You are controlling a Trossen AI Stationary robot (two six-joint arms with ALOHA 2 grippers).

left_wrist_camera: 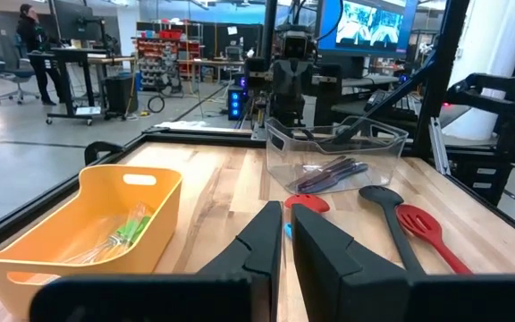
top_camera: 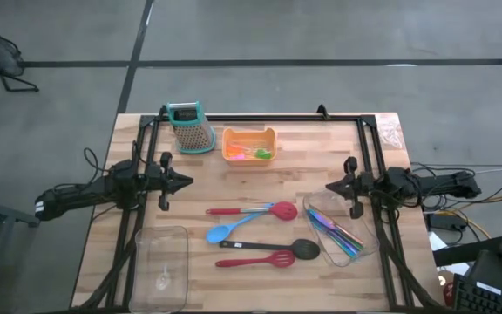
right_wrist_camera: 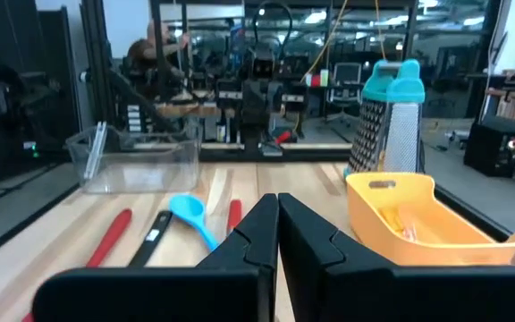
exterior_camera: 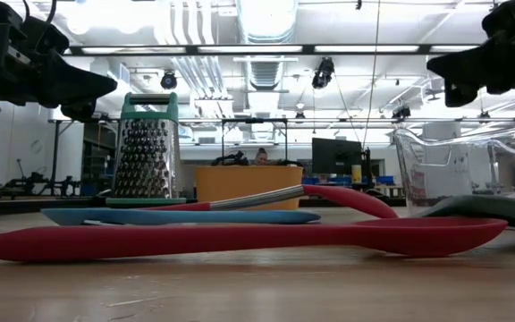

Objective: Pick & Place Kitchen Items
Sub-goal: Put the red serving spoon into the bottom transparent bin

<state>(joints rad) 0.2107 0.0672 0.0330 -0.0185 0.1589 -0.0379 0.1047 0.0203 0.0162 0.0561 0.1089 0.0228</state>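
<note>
We see the wooden table [top_camera: 321,148] bearing red spoon [top_camera: 255,210], blue spoon [top_camera: 225,231], black spoon [top_camera: 273,248] and red slotted spatula [top_camera: 255,260] mid-table. Left gripper [top_camera: 184,182] nearly closed, right gripper [top_camera: 331,187] closed; both empty.

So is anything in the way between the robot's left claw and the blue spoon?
Yes. The left gripper hangs above bare table, and the red spoon's handle lies between it and the blue spoon. The grater stands off behind.
</note>
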